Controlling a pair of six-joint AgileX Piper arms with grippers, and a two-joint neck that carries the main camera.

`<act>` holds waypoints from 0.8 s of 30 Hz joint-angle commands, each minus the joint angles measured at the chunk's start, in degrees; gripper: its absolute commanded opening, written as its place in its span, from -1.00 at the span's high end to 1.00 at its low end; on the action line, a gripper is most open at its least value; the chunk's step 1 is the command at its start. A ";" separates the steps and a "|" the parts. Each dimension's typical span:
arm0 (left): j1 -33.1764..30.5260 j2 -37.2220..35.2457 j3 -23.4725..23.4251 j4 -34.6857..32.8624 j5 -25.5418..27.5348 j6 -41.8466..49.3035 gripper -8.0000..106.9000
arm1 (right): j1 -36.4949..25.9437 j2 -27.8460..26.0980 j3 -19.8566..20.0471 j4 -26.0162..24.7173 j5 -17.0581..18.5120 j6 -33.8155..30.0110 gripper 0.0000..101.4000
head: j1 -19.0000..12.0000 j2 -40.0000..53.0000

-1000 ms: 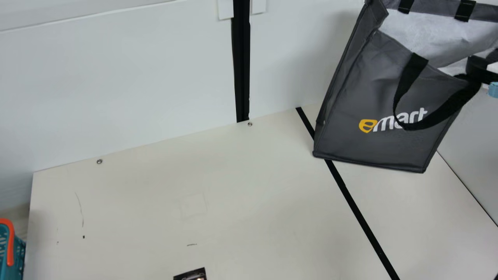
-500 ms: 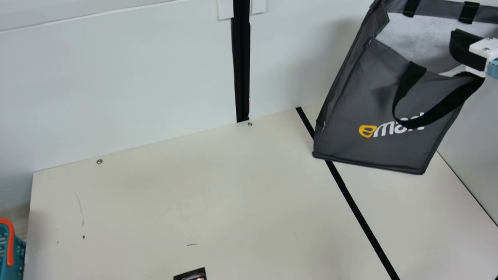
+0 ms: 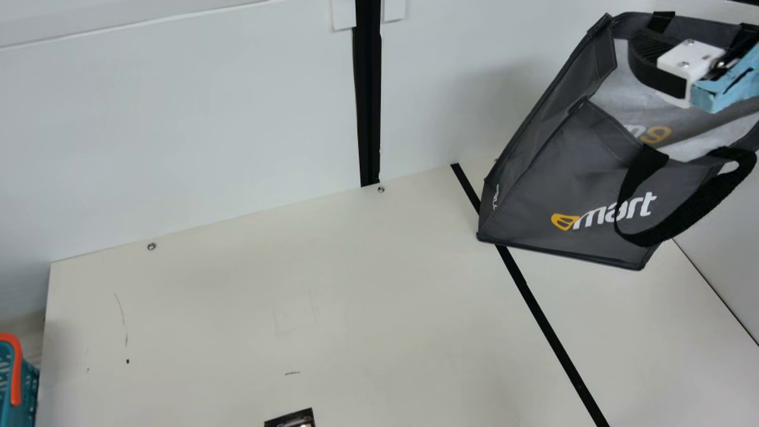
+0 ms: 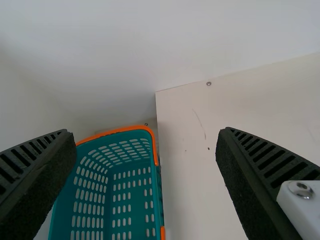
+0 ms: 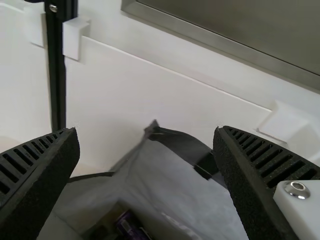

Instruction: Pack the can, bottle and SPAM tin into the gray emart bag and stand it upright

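Clearly, the right claw gapes over the gray bag, left claw also released.

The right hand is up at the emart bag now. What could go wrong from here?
The right hand is open at the mouth of the bag, so a finger might snag the rim and tip the bag as it leaves.

The front handle hangs in a loose loop on that side; a low sweep of the arm could catch it.

A purple item is inside, and might roll or spill if the bag went over.
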 commanded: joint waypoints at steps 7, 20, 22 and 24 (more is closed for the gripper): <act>0.00 0.00 0.00 0.00 0.00 0.00 -0.71 | 7.34 -0.36 -0.80 -1.61 -0.12 1.69 -0.87 | -1.30 -0.14; 0.00 0.00 0.00 0.00 0.00 0.00 -0.71 | 20.50 1.55 -2.40 -5.05 -0.12 5.22 -0.87 | -1.30 -0.14; 0.00 0.00 0.00 0.00 0.00 0.00 -0.71 | 22.38 1.92 -2.45 -5.69 -0.12 5.83 -0.87 | -1.30 -0.14; 0.00 0.00 0.00 0.00 0.00 0.00 -0.71 | 24.38 2.16 -2.06 -6.49 -0.47 6.48 -0.87 | -1.30 -0.14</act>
